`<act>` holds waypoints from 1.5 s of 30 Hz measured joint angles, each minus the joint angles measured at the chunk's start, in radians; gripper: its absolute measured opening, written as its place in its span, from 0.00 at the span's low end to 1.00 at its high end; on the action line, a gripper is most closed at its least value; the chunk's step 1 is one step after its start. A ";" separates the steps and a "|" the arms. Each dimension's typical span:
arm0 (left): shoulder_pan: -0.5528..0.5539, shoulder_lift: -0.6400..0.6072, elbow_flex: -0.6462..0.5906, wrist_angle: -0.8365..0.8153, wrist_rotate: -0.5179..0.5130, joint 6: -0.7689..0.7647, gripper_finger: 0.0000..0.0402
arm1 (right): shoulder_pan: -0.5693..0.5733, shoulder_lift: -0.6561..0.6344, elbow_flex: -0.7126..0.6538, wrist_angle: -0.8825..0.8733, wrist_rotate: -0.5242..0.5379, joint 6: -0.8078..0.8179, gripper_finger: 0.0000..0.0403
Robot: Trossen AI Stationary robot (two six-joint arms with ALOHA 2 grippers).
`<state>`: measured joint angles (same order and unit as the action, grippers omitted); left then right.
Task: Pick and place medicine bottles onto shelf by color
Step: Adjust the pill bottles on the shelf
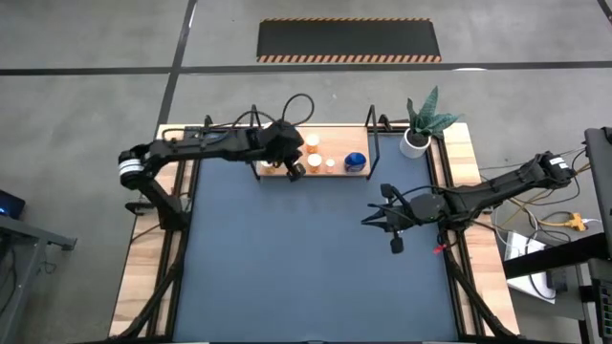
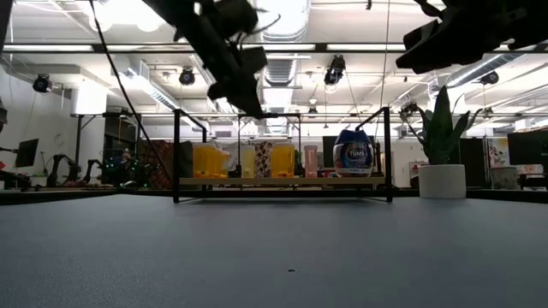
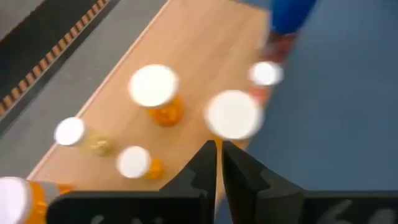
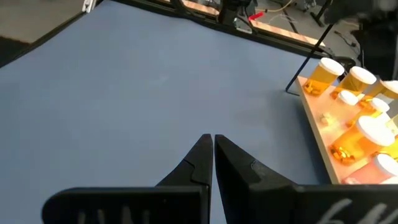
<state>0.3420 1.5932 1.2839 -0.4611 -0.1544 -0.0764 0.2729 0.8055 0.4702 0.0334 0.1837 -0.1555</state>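
The shelf [image 1: 337, 173] stands at the table's far edge, a light-wood board in a black wire frame. Several orange bottles with white caps [image 1: 314, 161] and one blue bottle [image 1: 355, 161] stand upright on it. In the low view the bottles [image 2: 282, 160] stand in a row beside the blue one [image 2: 353, 154]. My left gripper [image 1: 298, 172] hovers shut above the shelf's left part, over the white caps [image 3: 233, 114], and holds nothing. My right gripper [image 1: 375, 219] hangs shut and empty over the mat's right side, with the shelf [image 4: 323, 134] off to its side.
A white pot with a green plant [image 1: 414, 141] stands right of the shelf at the far right corner. The dark-blue mat [image 1: 306, 258] covers the table's middle and near part. Black frame rails run along the left and right sides of the table.
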 joint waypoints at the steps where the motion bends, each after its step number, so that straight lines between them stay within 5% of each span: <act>1: 0.013 0.014 0.003 0.002 0.000 0.008 0.02 | 0.000 0.000 0.000 -0.004 0.000 -0.001 0.02; 14: 0.067 0.066 -0.027 0.025 -0.097 0.040 0.02 | 0.000 0.007 0.000 -0.006 0.000 -0.002 0.02; 45: 0.084 0.117 -0.061 0.110 -0.148 0.038 0.02 | 0.000 0.008 0.000 -0.006 0.000 0.005 0.02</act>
<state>0.4263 1.7100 1.2232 -0.3515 -0.3019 -0.0383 0.2729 0.8135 0.4702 0.0270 0.1841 -0.1503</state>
